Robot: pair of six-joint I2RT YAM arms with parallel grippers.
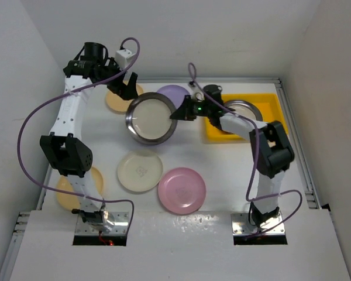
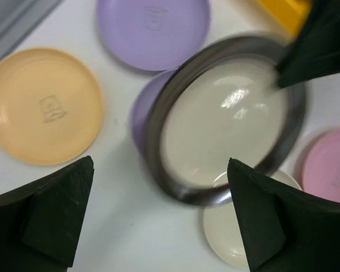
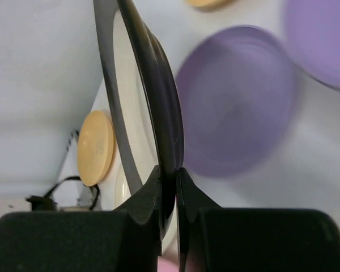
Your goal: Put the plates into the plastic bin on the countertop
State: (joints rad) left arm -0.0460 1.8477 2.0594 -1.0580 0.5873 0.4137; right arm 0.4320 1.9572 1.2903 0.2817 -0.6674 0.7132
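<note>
My right gripper (image 1: pixel 178 114) is shut on the right rim of a dark-rimmed metal plate (image 1: pixel 152 118) and holds it lifted above the countertop (image 1: pixel 222 170). In the right wrist view the fingers (image 3: pixel 153 195) pinch the plate's edge (image 3: pixel 158 102). A lilac plate (image 3: pixel 238 130) lies under it; a second lilac plate (image 1: pixel 172 93) lies behind. The yellow bin (image 1: pixel 269 102) at the right holds another metal plate (image 1: pixel 243 108). My left gripper (image 1: pixel 126 88) is open and empty over a pale orange plate (image 1: pixel 118 100). Cream (image 1: pixel 139 171) and pink (image 1: pixel 181 190) plates lie near the front.
A second pale orange plate (image 1: pixel 67 193) lies at the front left, partly under the left arm. White walls enclose the counter on the left, back and right. A purple cable loops from each arm.
</note>
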